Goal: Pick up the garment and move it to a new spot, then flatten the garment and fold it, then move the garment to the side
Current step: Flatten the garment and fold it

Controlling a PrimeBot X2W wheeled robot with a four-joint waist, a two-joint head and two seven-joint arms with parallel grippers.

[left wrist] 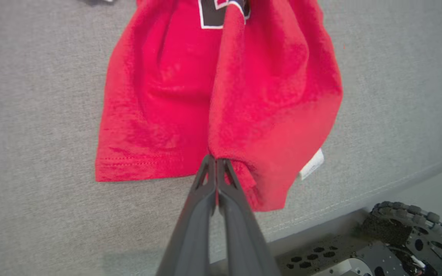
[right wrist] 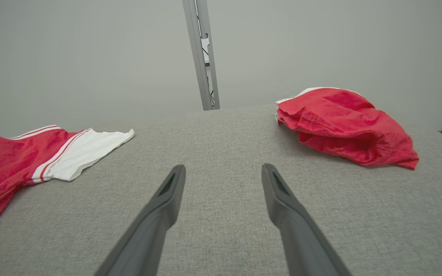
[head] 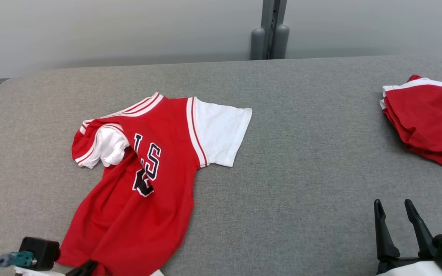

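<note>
Head view: the red jersey (head: 144, 184) lies on the left half of the grey bench (head: 301, 172). Its hem reaches the near edge, one white sleeve is spread flat toward the middle, and the other is crumpled. A second red garment (head: 424, 119) sits bunched at the right edge. The right claw (head: 395, 207) hovers near the front right, fingers spread.

Left wrist view: the left claw (left wrist: 216, 163) is pressed together, pinching a raised fold of the jersey's hem at the bench's near edge. A white tag (left wrist: 312, 164) pokes out beside it.

Right wrist view: the spread fingers point across bare bench between the two garments, touching neither.
</note>
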